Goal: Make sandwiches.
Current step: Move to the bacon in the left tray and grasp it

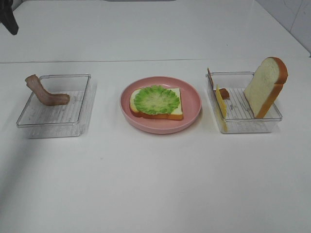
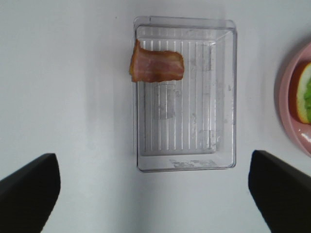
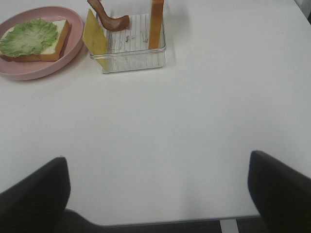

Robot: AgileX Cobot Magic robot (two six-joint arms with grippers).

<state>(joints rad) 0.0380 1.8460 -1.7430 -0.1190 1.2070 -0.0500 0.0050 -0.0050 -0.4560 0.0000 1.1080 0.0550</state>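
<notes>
From high up, the flat bread slice [image 1: 172,112] topped with lettuce [image 1: 156,99] lies on the pink plate [image 1: 192,104]. A bacon strip [image 1: 43,92] drapes over the rim of the left tray [image 1: 29,121]. The right tray [image 1: 243,124] holds the upright bread slice [image 1: 265,85] and the cheese slice [image 1: 222,104], which stands on edge.

Left wrist view: the left hand [image 2: 151,154] is spread wide and empty above the bacon's tray.

Right wrist view: the right hand [image 3: 156,156] is spread wide and empty over the worktop [image 3: 194,111], well apart from its tray.

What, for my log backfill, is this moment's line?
pink plate: lettuce on bread slice; left tray: bacon strip across rim; right tray: cheese slice against wall, bacon piece, upright bread slice; left tool: open; right tool: open
</notes>
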